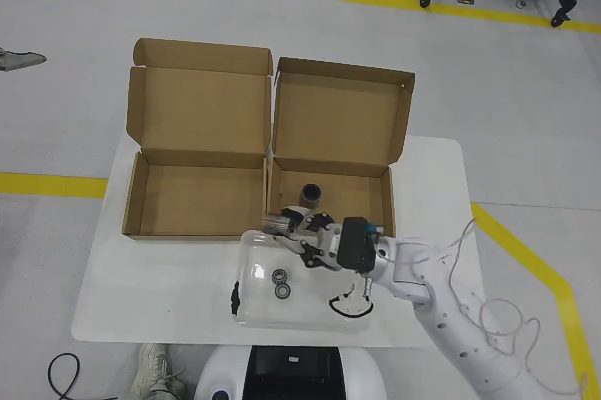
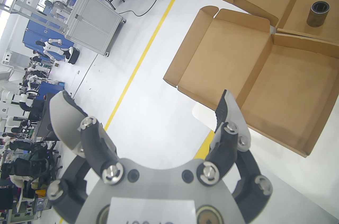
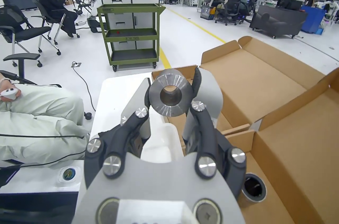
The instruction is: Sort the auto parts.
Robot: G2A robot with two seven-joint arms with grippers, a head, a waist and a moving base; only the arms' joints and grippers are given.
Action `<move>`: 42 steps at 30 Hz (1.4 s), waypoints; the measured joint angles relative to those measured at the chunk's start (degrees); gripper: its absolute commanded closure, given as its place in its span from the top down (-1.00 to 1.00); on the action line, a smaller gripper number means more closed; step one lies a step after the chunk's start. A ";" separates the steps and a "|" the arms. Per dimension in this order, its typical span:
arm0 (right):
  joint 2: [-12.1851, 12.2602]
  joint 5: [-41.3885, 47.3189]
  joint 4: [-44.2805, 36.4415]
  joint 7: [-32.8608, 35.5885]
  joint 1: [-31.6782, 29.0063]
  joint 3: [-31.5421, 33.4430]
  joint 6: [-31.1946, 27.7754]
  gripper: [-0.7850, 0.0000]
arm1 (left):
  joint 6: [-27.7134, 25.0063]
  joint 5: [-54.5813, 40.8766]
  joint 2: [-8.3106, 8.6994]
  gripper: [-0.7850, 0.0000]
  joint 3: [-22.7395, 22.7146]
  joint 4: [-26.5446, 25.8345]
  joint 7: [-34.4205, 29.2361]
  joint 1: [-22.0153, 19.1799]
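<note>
My right gripper (image 1: 283,223) (image 3: 170,92) is shut on a grey metal sleeve (image 3: 169,97) with a round bore. It holds the sleeve over the far edge of the clear tray (image 1: 255,250), at the front wall of the right cardboard box (image 1: 365,200). A dark cylinder (image 1: 310,192) (image 2: 317,13) (image 3: 253,188) stands upright in that box. The left box (image 1: 195,200) (image 2: 267,92) has nothing in it. Two ring bearings (image 1: 281,281) lie in the tray. My left gripper (image 2: 144,97) (image 1: 15,60) is open, high above the floor off the table's far left.
A black looped cable hangs from my right wrist over the tray's right end and a small black part (image 1: 236,297) lies at its left end. Both box lids (image 1: 200,100) stand open toward the far side. The white table (image 1: 120,290) has bare room on the left.
</note>
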 measured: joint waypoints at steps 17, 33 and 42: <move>-0.96 0.40 -4.60 -3.71 4.41 0.02 0.35 -1.00 | 0.00 0.00 0.00 1.00 0.00 0.00 0.00 0.00; -1.18 4.33 -11.99 -0.60 7.07 3.01 0.71 -1.00 | 0.00 0.00 0.00 1.00 0.00 0.00 0.00 0.00; -1.47 5.74 -12.19 -0.12 7.57 3.37 1.57 -1.00 | 0.00 0.00 0.00 1.00 0.00 0.00 0.00 0.00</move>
